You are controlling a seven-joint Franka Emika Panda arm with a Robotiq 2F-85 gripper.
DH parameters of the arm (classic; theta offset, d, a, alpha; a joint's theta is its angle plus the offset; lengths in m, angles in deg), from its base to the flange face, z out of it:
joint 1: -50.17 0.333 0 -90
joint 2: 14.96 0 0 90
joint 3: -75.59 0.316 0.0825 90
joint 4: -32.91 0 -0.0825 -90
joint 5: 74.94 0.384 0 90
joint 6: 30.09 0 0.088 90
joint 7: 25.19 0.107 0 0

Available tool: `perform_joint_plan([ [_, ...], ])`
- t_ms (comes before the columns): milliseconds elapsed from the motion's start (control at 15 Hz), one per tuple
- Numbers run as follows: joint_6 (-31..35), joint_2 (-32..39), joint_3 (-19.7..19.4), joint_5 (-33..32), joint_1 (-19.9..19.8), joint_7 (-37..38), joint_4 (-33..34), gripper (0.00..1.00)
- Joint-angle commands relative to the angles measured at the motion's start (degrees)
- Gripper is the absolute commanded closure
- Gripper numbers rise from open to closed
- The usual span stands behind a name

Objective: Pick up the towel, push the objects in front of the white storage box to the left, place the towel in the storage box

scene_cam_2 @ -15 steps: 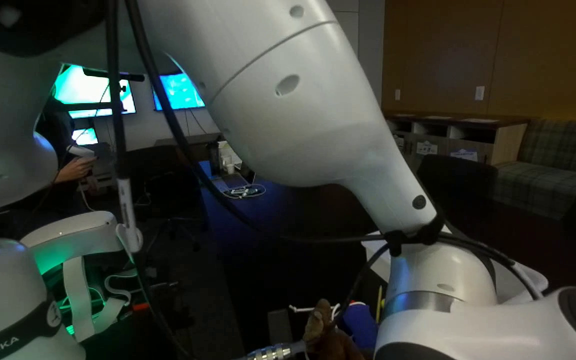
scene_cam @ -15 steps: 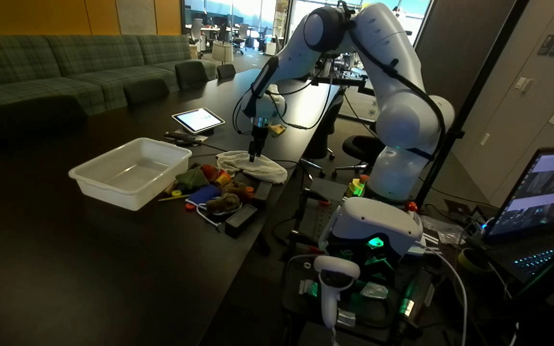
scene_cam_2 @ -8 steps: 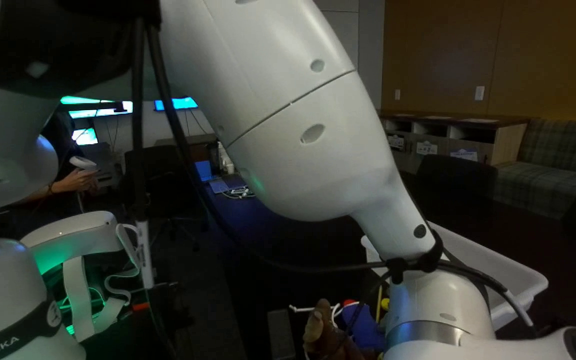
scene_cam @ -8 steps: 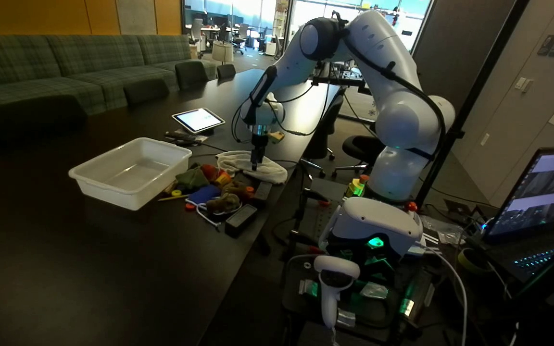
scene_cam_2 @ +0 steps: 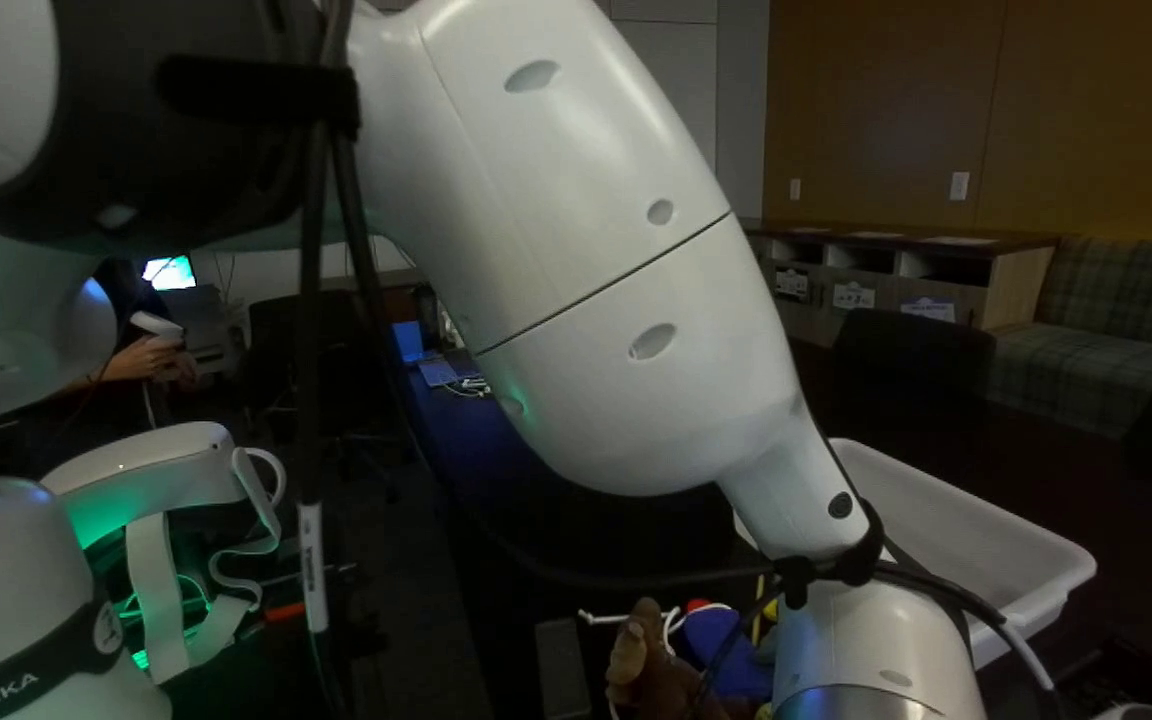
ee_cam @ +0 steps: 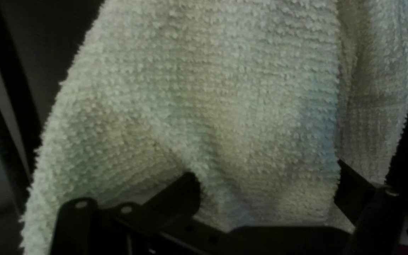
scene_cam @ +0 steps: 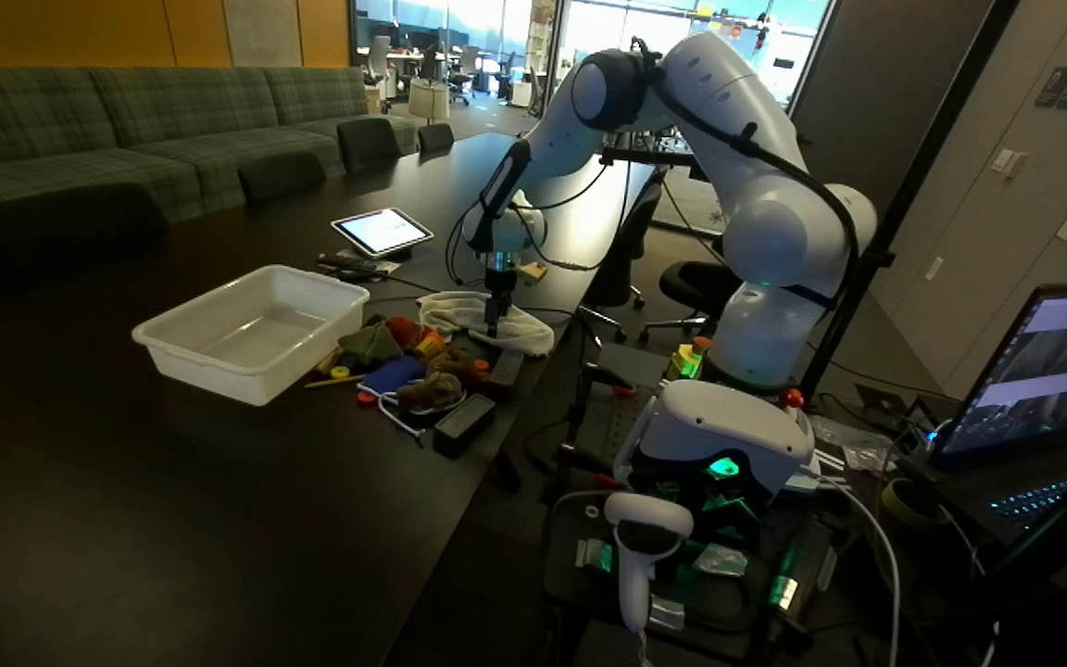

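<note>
The towel (scene_cam: 526, 330), a pale crumpled cloth, lies on the table beside the cluster of objects. My gripper (scene_cam: 494, 326) points straight down at it, fingertips at its surface. In the wrist view the towel (ee_cam: 225, 88) fills most of the picture, and the gripper (ee_cam: 266, 185) stands open with a ridge of cloth between its widely parted fingers (ee_cam: 181, 194). The right fingertip is partly covered by towel. The objects (scene_cam: 395, 373), colourful toys with a white cord, sit between the towel and the white storage box (scene_cam: 209, 371), which stands upright with nothing in it.
A lit tablet (scene_cam: 383, 232) and some dark items (scene_cam: 353, 267) lie behind the box. Two black blocks (scene_cam: 465, 424) flank the toys near the table edge. Thin cables run across the table by the towel. A yellow tag-like piece (scene_cam: 532, 272) shows beside the gripper.
The arm has come down, lowering the gripper from above the towel to its surface and slightly toward the near table edge. The jaws have stayed open; the toys and box have not moved.
</note>
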Motion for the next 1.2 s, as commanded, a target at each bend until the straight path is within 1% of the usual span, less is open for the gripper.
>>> perform_joint_plan([
  [0,2.44,1.20,-0.33,-1.72,-0.28,2.04,1.11,0.32],
  [133,2.81,-0.16,-0.75,-2.03,-0.23,2.52,0.03,0.46],
  [200,2.37,-1.57,-0.73,-2.13,-0.57,2.10,-0.97,0.54],
  [267,1.81,-2.73,-0.69,-2.22,-0.90,1.60,-1.65,0.60],
  [600,0.41,-13.45,0.04,-1.38,-4.61,-1.74,-7.88,0.92],
  [667,-0.33,-16.36,0.17,-1.20,-5.65,-2.88,-9.38,0.96],
  [733,-0.81,-18.61,0.19,-1.01,-6.65,-4.14,-10.56,0.93],
  [867,-3.44,-23.46,-0.33,-1.07,-8.21,-6.78,-13.03,0.93],
  [1000,-6.49,-27.91,-1.56,-1.20,-9.15,-8.58,-14.85,0.93],
  [1133,-11.65,-32.19,-3.10,-1.87,-9.81,-10.78,-15.95,0.93],
])
